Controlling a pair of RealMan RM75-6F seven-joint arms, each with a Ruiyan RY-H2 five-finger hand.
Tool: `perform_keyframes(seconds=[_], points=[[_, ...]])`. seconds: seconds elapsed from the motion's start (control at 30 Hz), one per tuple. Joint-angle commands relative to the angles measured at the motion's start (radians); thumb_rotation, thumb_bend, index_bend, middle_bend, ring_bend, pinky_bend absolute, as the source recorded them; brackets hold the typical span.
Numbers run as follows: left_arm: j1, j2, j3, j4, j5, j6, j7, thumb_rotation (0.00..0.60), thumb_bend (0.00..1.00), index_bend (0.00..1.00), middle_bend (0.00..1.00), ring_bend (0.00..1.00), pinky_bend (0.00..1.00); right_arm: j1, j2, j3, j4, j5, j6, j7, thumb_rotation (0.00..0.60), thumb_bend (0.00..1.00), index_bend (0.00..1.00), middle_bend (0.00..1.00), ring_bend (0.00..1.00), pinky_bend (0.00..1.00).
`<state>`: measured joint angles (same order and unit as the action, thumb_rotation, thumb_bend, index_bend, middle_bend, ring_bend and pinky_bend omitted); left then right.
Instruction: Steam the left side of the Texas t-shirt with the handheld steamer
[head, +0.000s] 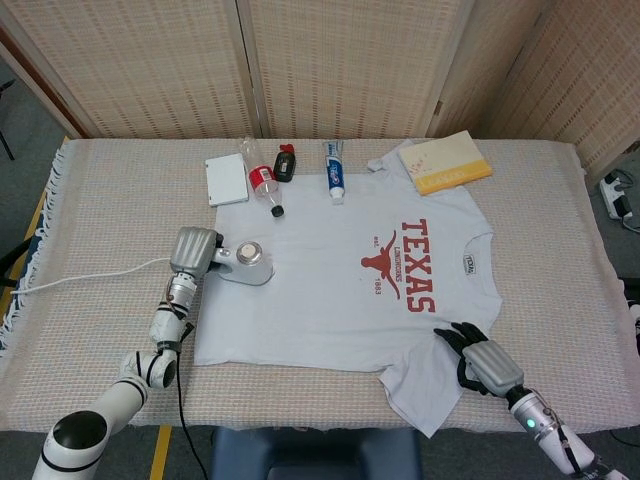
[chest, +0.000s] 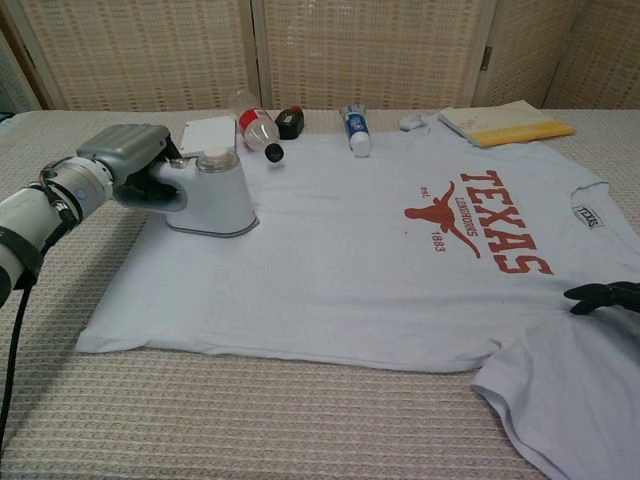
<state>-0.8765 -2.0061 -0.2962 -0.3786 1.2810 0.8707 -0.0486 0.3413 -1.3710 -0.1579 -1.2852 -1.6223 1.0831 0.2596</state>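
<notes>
White handheld steamer w/ round cap sat flat on left hem area of pale grey Texas t-shirt w/ red longhorn print, shirt spread on woven beige tablecloth. Left hand gripped steamer handle, fingers wrapped. Right hand rested on shirt's sleeve; fingers' state unclear, nothing visibly held.

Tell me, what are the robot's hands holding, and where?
The left hand grips the steamer by its handle. The right hand holds nothing, resting on the t-shirt.
</notes>
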Motion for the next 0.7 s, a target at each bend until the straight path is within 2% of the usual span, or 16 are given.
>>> perform_keyframes(seconds=[0.03,0.27,0.43,0.53,0.7], points=[[-0.002,-0.012,-0.031,0.070,-0.046,-0.047,-0.028,0.600,0.41,0.89,0.99,0.83,0.74,0.001,0.002,0.002,-0.003,0.002,-0.001,-0.003,0.389,1.00,0.00,0.13,0.00,0.01],[0.024,0.018,-0.052,0.112,-0.074,-0.036,-0.106,0.600,0.41,0.89,0.99,0.82,0.74,0.000,0.006,0.005,-0.013,0.003,0.001,-0.010,0.390,1.00,0.00,0.13,0.00,0.01],[0.065,0.064,-0.061,0.057,-0.073,0.057,-0.215,0.600,0.41,0.89,0.98,0.82,0.75,-0.004,0.013,0.010,-0.020,0.000,0.019,-0.011,0.390,1.00,0.00,0.13,0.00,0.01],[0.109,0.098,-0.042,0.007,-0.051,0.129,-0.261,0.600,0.40,0.89,0.98,0.82,0.75,-0.007,0.021,0.014,-0.027,-0.004,0.037,-0.011,0.393,1.00,0.00,0.13,0.00,0.02],[0.180,0.135,0.014,-0.019,-0.006,0.203,-0.240,0.600,0.40,0.88,0.98,0.81,0.75,-0.012,0.035,0.022,-0.036,-0.004,0.058,-0.009,0.392,1.00,0.00,0.13,0.00,0.01]])
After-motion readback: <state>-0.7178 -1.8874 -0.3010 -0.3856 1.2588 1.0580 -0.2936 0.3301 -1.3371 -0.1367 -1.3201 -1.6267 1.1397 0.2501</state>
